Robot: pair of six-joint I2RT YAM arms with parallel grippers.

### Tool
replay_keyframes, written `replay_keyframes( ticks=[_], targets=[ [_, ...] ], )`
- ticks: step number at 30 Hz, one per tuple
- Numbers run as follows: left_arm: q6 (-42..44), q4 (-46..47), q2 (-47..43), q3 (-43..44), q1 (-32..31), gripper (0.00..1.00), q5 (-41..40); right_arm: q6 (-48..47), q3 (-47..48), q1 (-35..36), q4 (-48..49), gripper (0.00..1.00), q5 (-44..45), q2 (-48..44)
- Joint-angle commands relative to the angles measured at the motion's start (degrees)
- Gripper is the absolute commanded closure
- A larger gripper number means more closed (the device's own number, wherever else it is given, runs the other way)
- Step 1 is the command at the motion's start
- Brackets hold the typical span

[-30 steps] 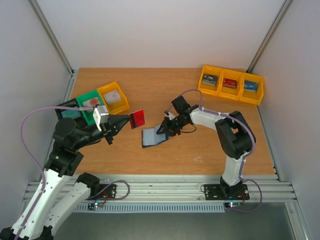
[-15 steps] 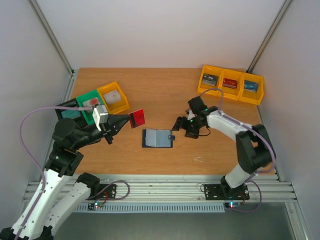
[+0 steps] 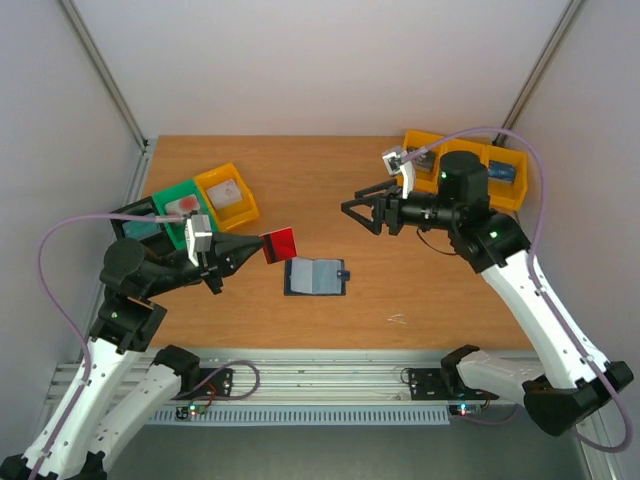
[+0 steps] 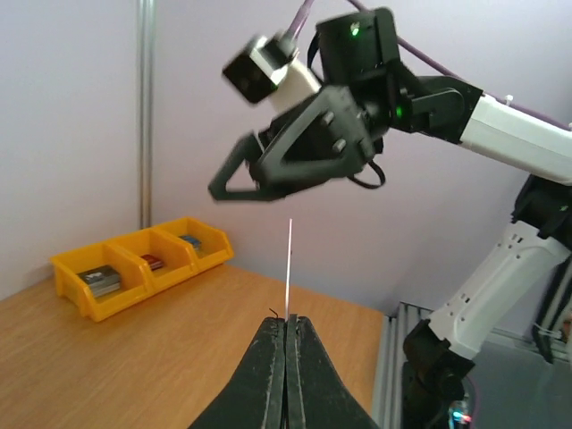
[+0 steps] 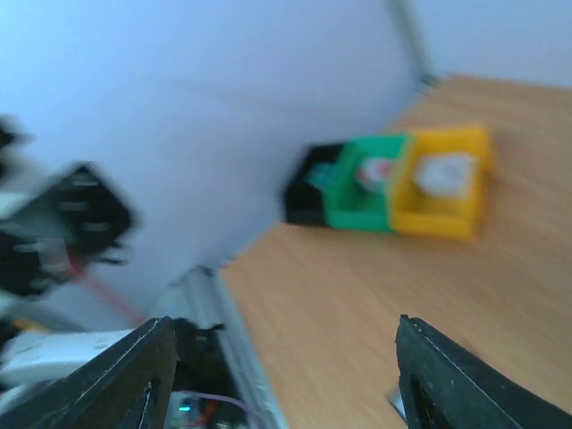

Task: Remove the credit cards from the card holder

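**State**
- The left gripper is clenched on the red card, pinching it by one edge. The card is held in the air just left of the card holder.
- In the left wrist view the card shows edge-on, a thin upright line rising from the closed fingertips.
- The card holder lies open and flat on the table; neither arm touches it.
- The right gripper is released, its jaws spread and empty, raised above the table beyond the holder.

**Risks (my judgement)**
- The hold on the card is narrow, at the edge only, so a quick swing could let it pivot or slip out.
- The right gripper hangs close in front of the card. If both arms head for the centre together, its jaws could clip the card.
- The holder is unpinned. Pulling another card would likely drag or fold the soft wallet rather than free the card.
- The right wrist view is blurred, so it is a poor basis for aiming.

**Counts**
- Cards out of the holder: one, red. Cards in the pockets: cannot tell.
- Card holders: one.
- Bins at left: three, touching in a row: black bin, green bin, yellow bin.
- Yellow compartment row at far right: three compartments, each holding a small item.
- Arms: two.
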Motion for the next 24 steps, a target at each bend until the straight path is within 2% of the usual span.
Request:
replay_keyframes(
  ticks=[1,3,8,15,17,21,24],
  targets=[
    [-2.21,4.05,0.08,1.44,0.25,1.00,4.84,1.77,0.87,3.56,14.68,0.33,-22.75,-0.84],
    [-2.68,4.12,0.04,1.82,0.25,1.00,4.32,0.83,1.92,7.89,15.71,0.35,-21.82,-0.66],
    [-4.34,4.83,0.42,2.29,0.25,1.00,4.68,-9.21,6.26,18.10,7.76,0.44,-10.05,1.59],
    [-4.49,4.92,0.54,2.48,0.25,1.00,4.63,-13.81,7.68,22.93,3.54,0.46,-4.83,5.65],
    [-4.57,4.90,0.50,2.47,0.25,1.00,4.63,-14.16,8.00,23.52,2.64,0.50,-4.76,6.56],
    [-4.75,5.09,0.46,2.30,0.25,1.00,4.64,-13.28,8.18,23.59,2.73,0.64,-6.58,7.68],
    [-4.75,5.18,0.61,2.12,0.25,1.00,4.64,-13.03,8.29,23.62,2.92,0.85,-7.06,7.99]
  ],
)
